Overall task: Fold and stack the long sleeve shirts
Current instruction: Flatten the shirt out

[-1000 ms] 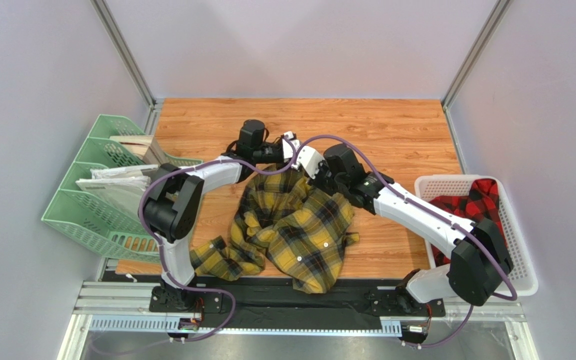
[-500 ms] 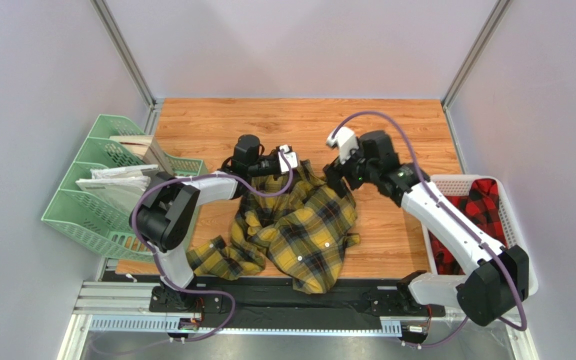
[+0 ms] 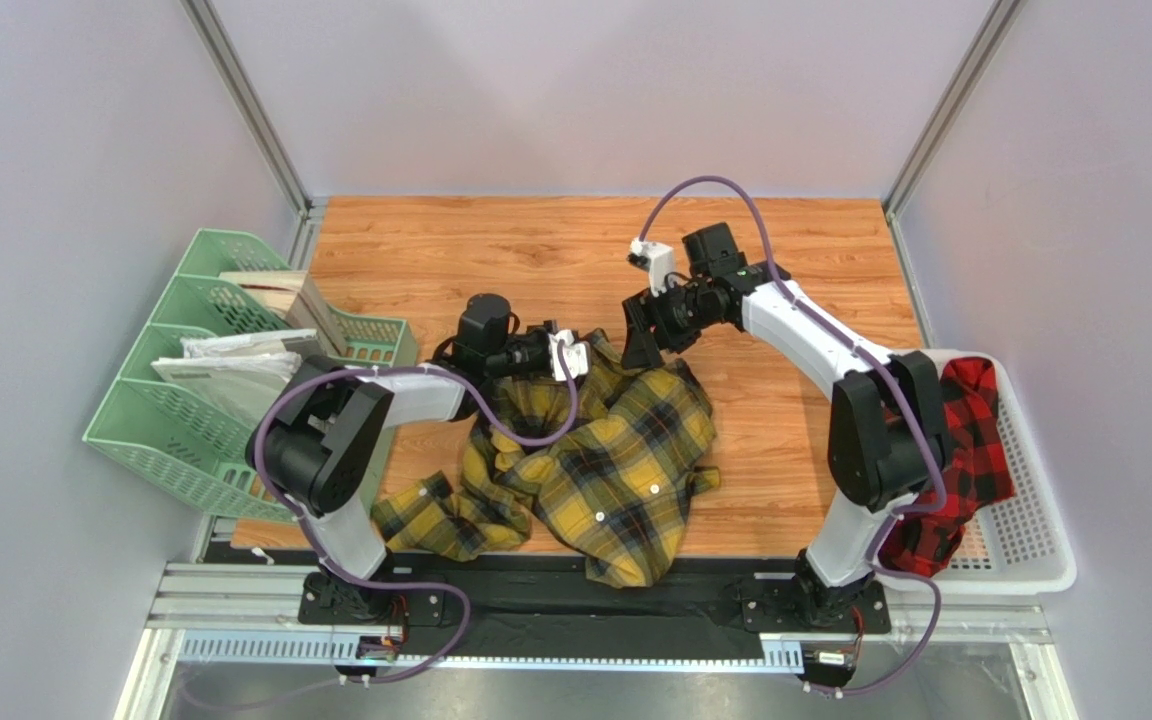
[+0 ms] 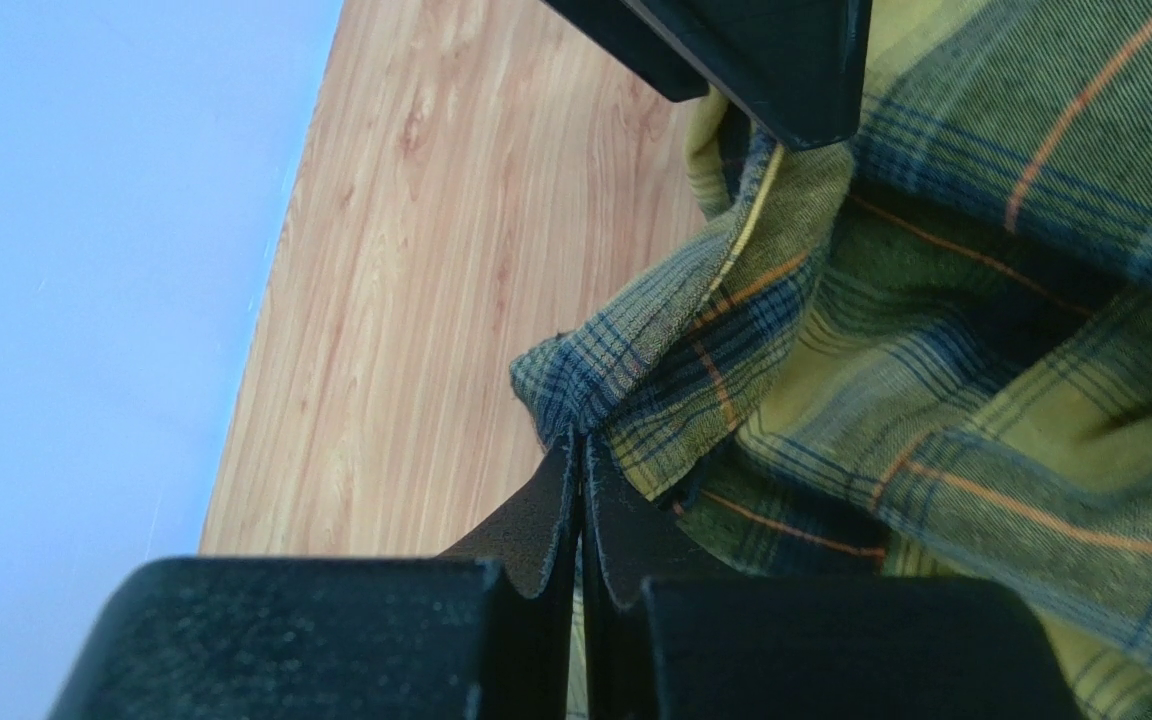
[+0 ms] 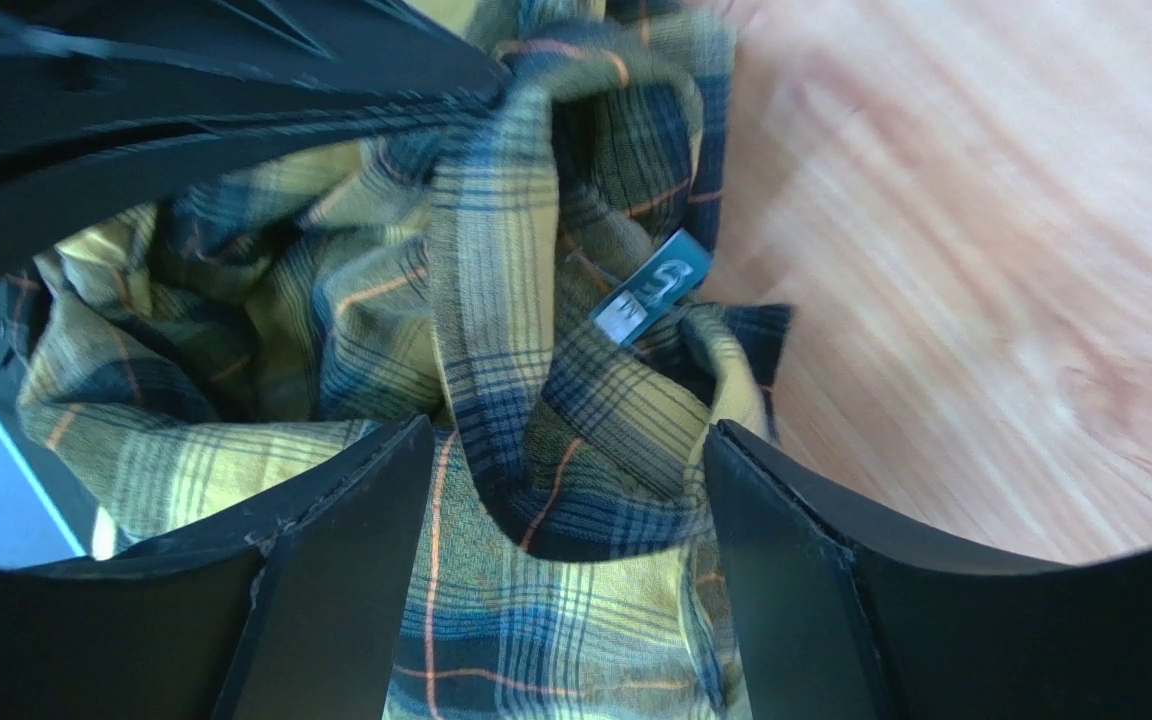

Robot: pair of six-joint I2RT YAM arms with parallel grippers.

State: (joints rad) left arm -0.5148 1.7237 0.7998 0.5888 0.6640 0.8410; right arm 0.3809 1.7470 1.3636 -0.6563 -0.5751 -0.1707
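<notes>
1. Here is the yellow-and-black plaid shirt point(image 3: 605, 465), our marker for everything else. It lies crumpled in a heap on the wooden tabletop point(image 3: 778, 270), with one sleeve trailing off its near-left side and white buttons showing on the front.
2. The left gripper point(image 3: 585, 360) is right on the shirt's far edge. Its fingers are pressed tight together, and the wrist view shows a pointed fold of plaid edge pinched at the very tips point(image 4: 579, 458). That is a clamp on the yellow shirt.
3. The right gripper point(image 3: 636, 333) sits just beside the left one, at the shirt's far-right corner. Its fingers are spread wide and grip nothing.
4. From the right wrist camera, the collar loops up between the parted fingers point(image 5: 342, 540), and a small blue neck label point(image 5: 650, 293) faces the lens. Bare wood lies to the collar's right. Whether the tips touch the cloth, I cannot tell.
5. The red-and-black plaid shirt point(image 3: 973, 435) is well to the right of the yellow shirt. It is bundled in the white perforated basket point(image 3: 1040, 525) and spills over the basket rim nearest the yellow shirt, partly hidden behind the right arm.
6. The green file rack point(image 3: 192, 413) stands on the opposite side, left of the yellow shirt, with papers in its slots. The trailing sleeve is near it but apart from it.
</notes>
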